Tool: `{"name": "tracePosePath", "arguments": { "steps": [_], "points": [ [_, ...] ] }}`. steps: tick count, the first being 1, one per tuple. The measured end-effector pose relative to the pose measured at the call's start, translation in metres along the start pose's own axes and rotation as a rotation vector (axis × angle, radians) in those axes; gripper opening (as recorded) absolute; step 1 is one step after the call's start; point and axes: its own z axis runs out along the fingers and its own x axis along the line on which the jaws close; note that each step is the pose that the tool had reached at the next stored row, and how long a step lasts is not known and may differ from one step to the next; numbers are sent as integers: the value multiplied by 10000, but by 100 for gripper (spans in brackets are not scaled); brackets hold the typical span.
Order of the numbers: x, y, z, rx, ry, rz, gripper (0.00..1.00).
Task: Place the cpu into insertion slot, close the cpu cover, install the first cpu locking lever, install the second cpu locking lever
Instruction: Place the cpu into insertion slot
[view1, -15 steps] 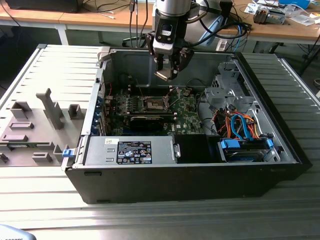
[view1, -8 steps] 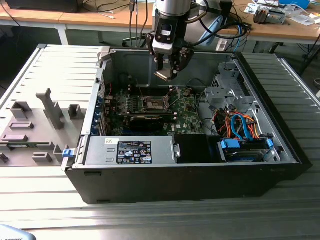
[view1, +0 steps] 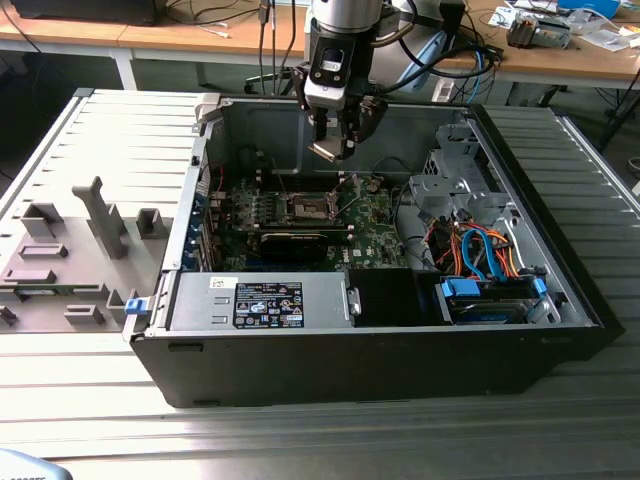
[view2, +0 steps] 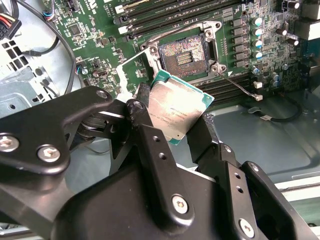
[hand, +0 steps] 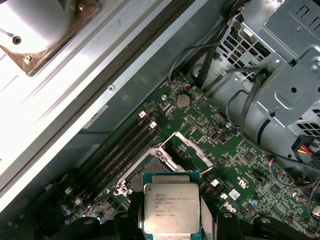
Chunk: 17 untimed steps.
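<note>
Lying at the exterior view's left, a grey fixture tray (view1: 70, 250) is sitting just beside the open computer case (view1: 400, 340). Over the green board (view1: 375, 235), the gripper (view1: 335, 150) is hanging with its fingers closed onto the chip (view2: 177, 112), pinching two opposite edges. The chip is hovering above the bare socket (view2: 187, 54), apart from it. The socket's cover (hand: 196, 146) is standing open. Further right, orange and blue cables (view1: 480, 255) are lying inside the case.

one edge of the cpu (hand: 171, 207) was cut off in the first wrist view, part of the insertion slot (hand: 147, 170) was hidden behind it, the arm (view1: 345, 20) was cut off in the exterior view
</note>
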Motion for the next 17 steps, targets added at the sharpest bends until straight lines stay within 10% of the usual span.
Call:
{"name": "tracePosePath", "arguments": {
  "steps": [17],
  "points": [
    [0,0,1,-2,-5,99,55]
  ]
}}
